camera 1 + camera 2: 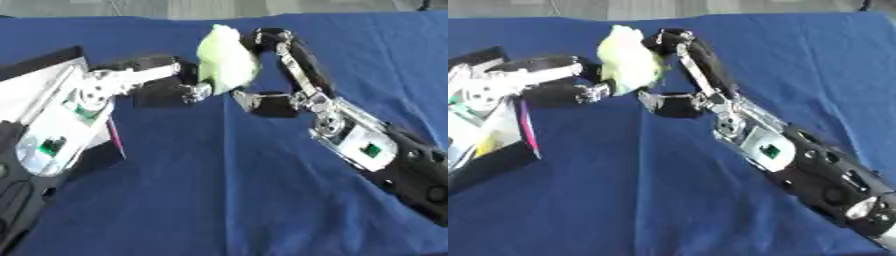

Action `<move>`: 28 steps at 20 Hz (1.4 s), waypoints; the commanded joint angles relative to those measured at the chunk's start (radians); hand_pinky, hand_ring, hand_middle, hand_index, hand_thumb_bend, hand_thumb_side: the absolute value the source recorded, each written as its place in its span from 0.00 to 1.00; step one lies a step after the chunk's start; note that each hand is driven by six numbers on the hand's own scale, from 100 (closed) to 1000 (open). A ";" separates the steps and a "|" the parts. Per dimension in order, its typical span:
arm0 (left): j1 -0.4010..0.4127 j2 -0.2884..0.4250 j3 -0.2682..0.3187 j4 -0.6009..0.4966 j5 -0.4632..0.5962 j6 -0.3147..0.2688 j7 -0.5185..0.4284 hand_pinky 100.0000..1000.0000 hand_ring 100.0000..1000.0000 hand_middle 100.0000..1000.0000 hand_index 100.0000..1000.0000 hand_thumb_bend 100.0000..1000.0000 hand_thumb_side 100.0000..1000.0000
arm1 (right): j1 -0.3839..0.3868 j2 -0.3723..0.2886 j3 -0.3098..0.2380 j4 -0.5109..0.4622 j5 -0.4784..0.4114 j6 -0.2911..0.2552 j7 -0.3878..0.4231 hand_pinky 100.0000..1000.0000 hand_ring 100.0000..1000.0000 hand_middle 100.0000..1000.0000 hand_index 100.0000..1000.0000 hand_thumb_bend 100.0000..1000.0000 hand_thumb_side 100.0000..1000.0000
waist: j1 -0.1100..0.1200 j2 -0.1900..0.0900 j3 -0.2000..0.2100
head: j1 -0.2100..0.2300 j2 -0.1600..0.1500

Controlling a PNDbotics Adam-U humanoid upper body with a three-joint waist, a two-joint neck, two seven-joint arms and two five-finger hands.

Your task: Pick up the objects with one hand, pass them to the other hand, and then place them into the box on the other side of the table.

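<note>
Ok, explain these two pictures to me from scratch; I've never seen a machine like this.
Both pictures come from a camera pair in a humanoid robot's head, looking down at its own work: one from the left eye, one from the right, so they nearly match. The black and silver limbs are its two arms, each ending in a hand. They meet above a table covered with a blue cloth. Between them is a pale yellow-green soft object. The right hand curls round it from the right, and the left hand touches it from the left, as if passing it over. Which hand bears it I cannot tell. At the left edge sits a box with a pink strip.
</note>
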 commanded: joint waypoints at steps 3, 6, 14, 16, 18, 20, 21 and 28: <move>-0.015 -0.015 0.011 -0.009 0.002 -0.019 0.024 1.00 0.84 0.68 0.82 0.00 1.00 | -0.018 -0.006 0.006 -0.016 0.007 -0.014 0.012 0.59 0.48 0.42 0.51 0.06 0.00 | 0.001 -0.010 -0.003 | -0.003 -0.001; -0.017 -0.012 0.003 -0.022 0.006 -0.050 0.013 1.00 0.84 0.67 0.80 0.06 1.00 | -0.017 -0.006 0.006 -0.016 0.010 -0.015 0.020 0.59 0.48 0.42 0.51 0.06 0.00 | 0.001 -0.008 -0.004 | -0.006 -0.001; -0.015 -0.003 -0.005 -0.051 0.030 -0.127 -0.063 1.00 0.86 0.67 0.82 0.08 1.00 | -0.001 -0.006 0.008 -0.016 0.021 -0.031 0.025 0.59 0.48 0.42 0.51 0.07 0.00 | 0.000 -0.007 -0.005 | -0.011 -0.001; -0.013 -0.002 -0.005 -0.057 0.040 -0.138 -0.080 1.00 0.86 0.67 0.82 0.08 1.00 | 0.000 -0.005 0.008 -0.016 0.024 -0.031 0.025 0.59 0.48 0.42 0.51 0.07 0.00 | 0.000 -0.006 -0.004 | -0.012 -0.001; -0.010 0.001 -0.007 -0.066 0.055 -0.149 -0.099 1.00 0.87 0.68 0.83 0.08 1.00 | 0.001 -0.004 0.009 -0.016 0.027 -0.032 0.025 0.59 0.48 0.42 0.51 0.07 0.00 | -0.001 -0.005 -0.004 | -0.013 -0.001; -0.008 0.005 -0.008 -0.075 0.067 -0.158 -0.116 1.00 0.87 0.68 0.83 0.08 1.00 | 0.003 -0.002 0.009 -0.016 0.030 -0.030 0.025 0.59 0.49 0.42 0.51 0.07 0.00 | -0.001 -0.005 -0.004 | -0.013 -0.001; -0.007 0.005 -0.008 -0.078 0.072 -0.161 -0.123 1.00 0.87 0.68 0.83 0.09 1.00 | 0.003 -0.001 0.010 -0.016 0.032 -0.031 0.026 0.59 0.49 0.42 0.51 0.07 0.00 | -0.001 -0.005 -0.004 | -0.014 -0.001; 0.000 0.006 -0.004 -0.080 0.087 -0.156 -0.144 1.00 0.87 0.67 0.83 0.21 1.00 | 0.005 0.003 0.013 -0.016 0.047 -0.031 0.025 0.59 0.49 0.42 0.51 0.08 0.00 | -0.004 -0.002 -0.004 | -0.016 -0.001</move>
